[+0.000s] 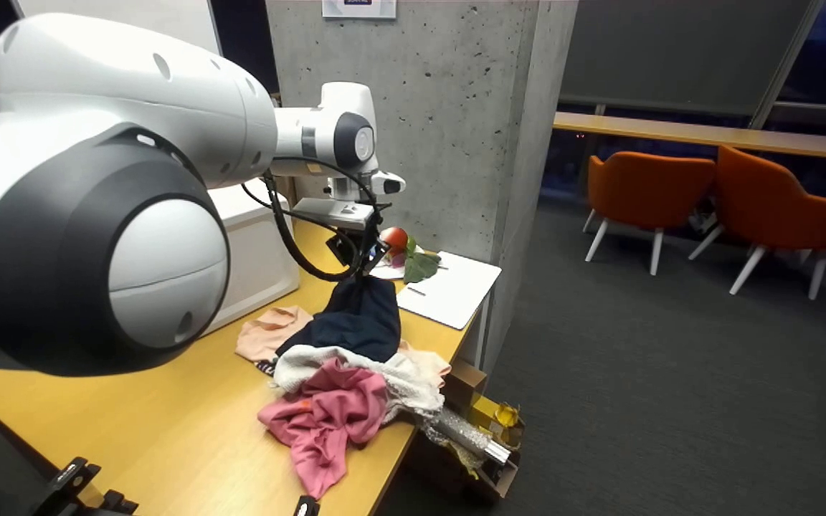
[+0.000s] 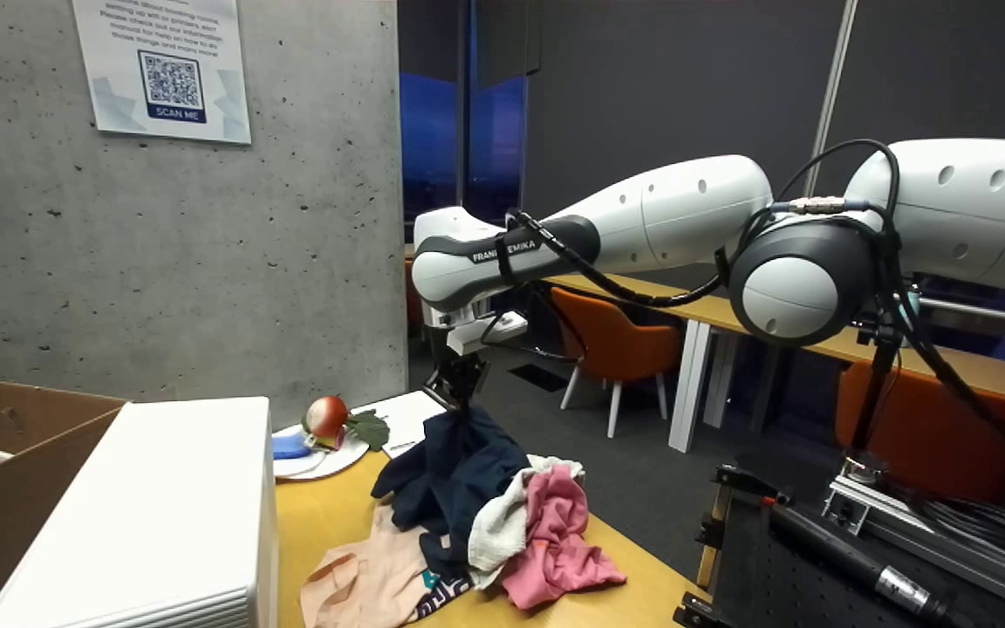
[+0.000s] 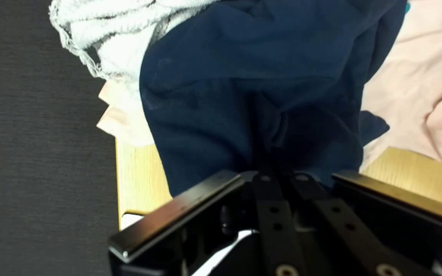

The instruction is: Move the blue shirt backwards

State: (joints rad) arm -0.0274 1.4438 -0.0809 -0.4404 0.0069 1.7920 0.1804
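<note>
The dark navy blue shirt (image 1: 355, 326) is bunched on a pile of clothes on the table, and it also shows in an exterior view (image 2: 459, 475). Its far part is drawn up into a peak under my gripper (image 1: 360, 274). In the wrist view the shirt (image 3: 221, 99) fills the middle, with its folds gathered between the fingertips of the gripper (image 3: 274, 163). The fingers are close together on the cloth. The gripper points down and also shows in an exterior view (image 2: 459, 403). The exact pinch point is dark and partly hidden.
A white towel (image 1: 406, 383), a pink cloth (image 1: 334, 408) and a peach cloth (image 1: 269, 333) touch the shirt. A plate (image 2: 328, 462) with a toy onion (image 2: 326, 417), a white board (image 1: 456, 287) and a white box (image 2: 145, 506) stand around. The table edge (image 3: 118, 180) is close.
</note>
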